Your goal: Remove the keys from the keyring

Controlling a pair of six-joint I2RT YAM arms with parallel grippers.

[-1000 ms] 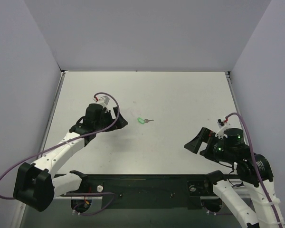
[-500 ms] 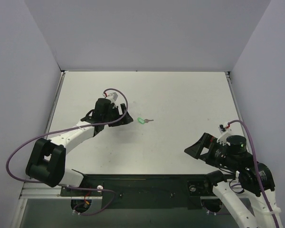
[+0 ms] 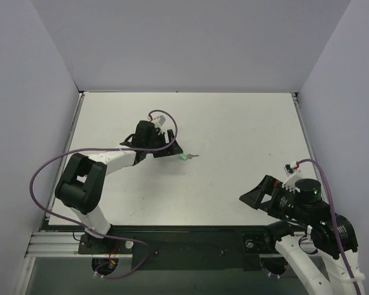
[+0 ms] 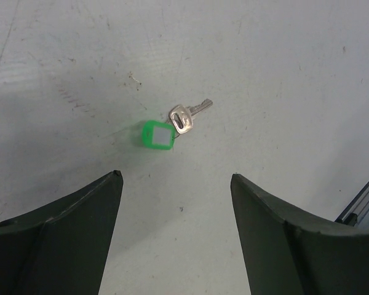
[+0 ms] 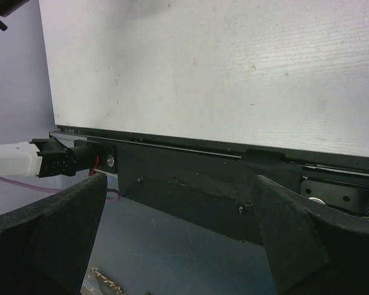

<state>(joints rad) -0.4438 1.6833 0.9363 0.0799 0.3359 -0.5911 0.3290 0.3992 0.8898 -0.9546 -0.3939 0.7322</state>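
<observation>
Pale bench point(image 3: 234, 123) holds the green keyring point(image 4: 146, 134), key point(image 4: 187, 115) touching it, just ahead of the wide-open left hand point(image 4: 175, 178). Only its wrist view shows the keyring's white label point(image 4: 162, 136); overhead, the right hand point(image 3: 249, 195) gapes empty, well apart.

Silver key point(image 4: 186, 117) flat, touching green keyring point(image 4: 157, 135).

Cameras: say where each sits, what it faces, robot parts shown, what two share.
Top external: above the near edge, facing down at the table; left gripper, right gripper.
Left wrist: over keyring and key, facing down; own fingers.
Right wrist: front right, facing the table's near edge; own fingers.
Shared: top and left wrist show keyring.
</observation>
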